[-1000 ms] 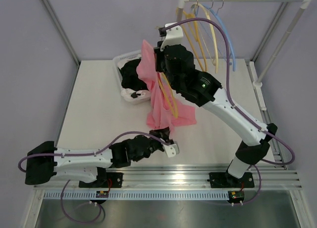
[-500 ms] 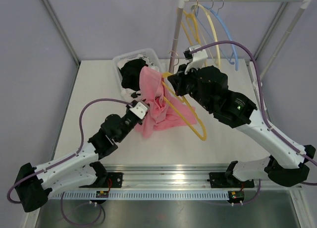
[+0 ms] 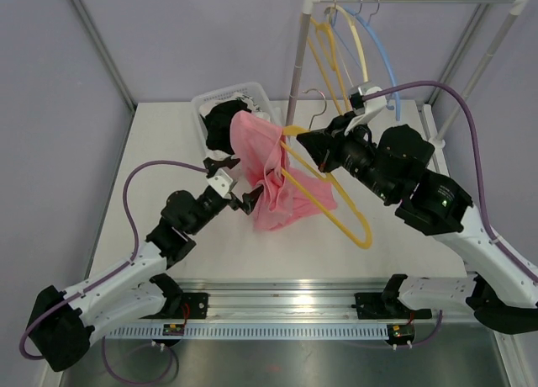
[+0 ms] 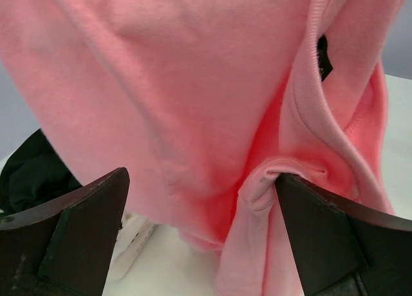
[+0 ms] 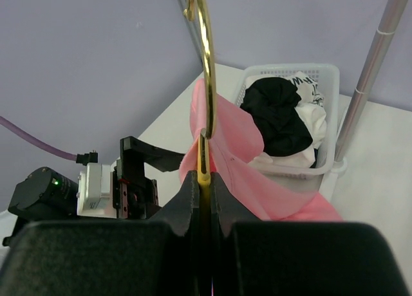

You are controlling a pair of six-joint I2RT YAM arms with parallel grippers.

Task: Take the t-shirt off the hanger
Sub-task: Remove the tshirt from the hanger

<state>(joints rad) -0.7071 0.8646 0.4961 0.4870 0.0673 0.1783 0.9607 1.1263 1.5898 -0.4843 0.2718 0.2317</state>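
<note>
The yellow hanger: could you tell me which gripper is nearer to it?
Right. The right gripper is shut on the yellow hanger; the left gripper, jaws open, is beside the pink t-shirt, not touching the hanger.

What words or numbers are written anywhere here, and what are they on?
Nothing here can be read for certain.
Dark letters on the white cloth in the basket: too blurred to read.
Small tag below the left arm's base: too small to read.
Pink t-shirt: no print shows.
</note>
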